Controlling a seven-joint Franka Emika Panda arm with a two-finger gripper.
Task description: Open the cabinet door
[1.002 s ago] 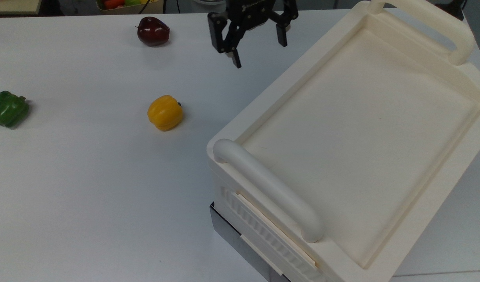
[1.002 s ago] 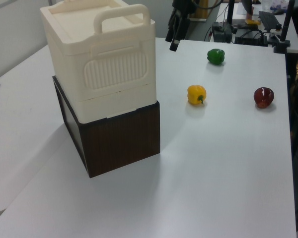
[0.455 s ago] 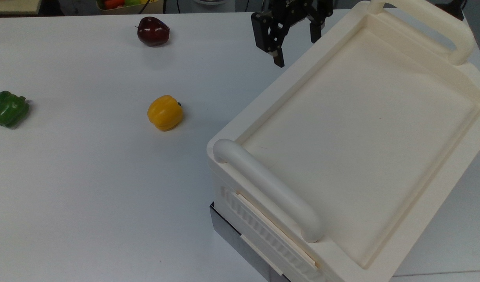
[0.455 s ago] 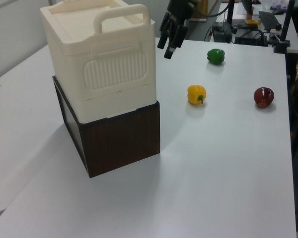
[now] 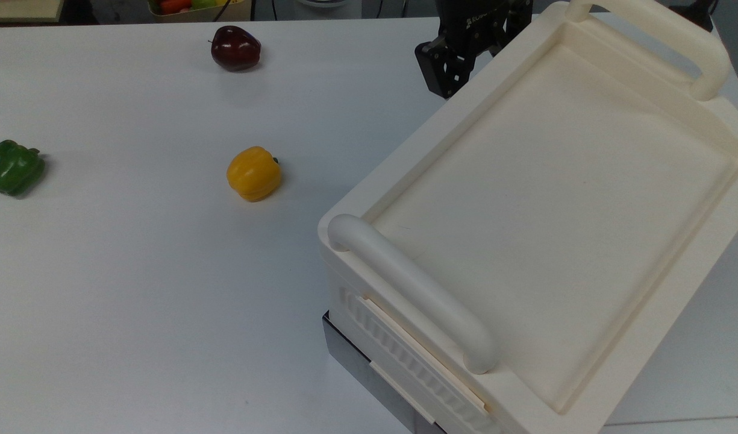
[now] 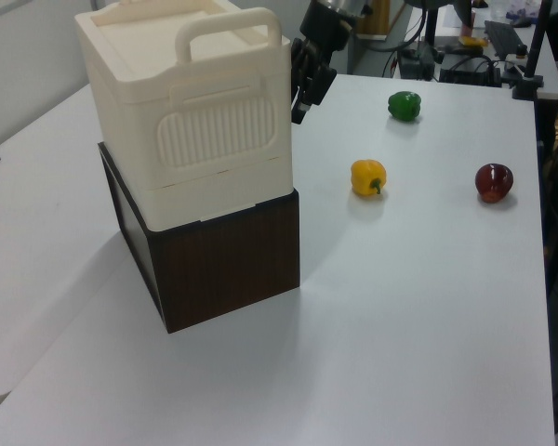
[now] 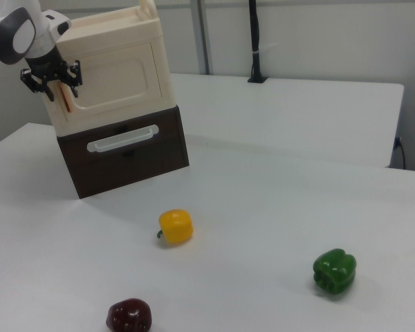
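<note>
Your gripper (image 7: 51,84) has moved since a second ago from above the open table to the cabinet (image 5: 555,199) corner at the top view's upper right, and now straddles the copper handle (image 7: 66,99) on the cabinet door (image 7: 114,81); its fingers stand apart, gripping nothing. White lettering on its body is too small for you to read. You have three toy fruits: one yellow pepper (image 5: 253,173), one green pepper (image 5: 12,167), one dark red apple (image 5: 235,48), all well apart from the cabinet.
</note>
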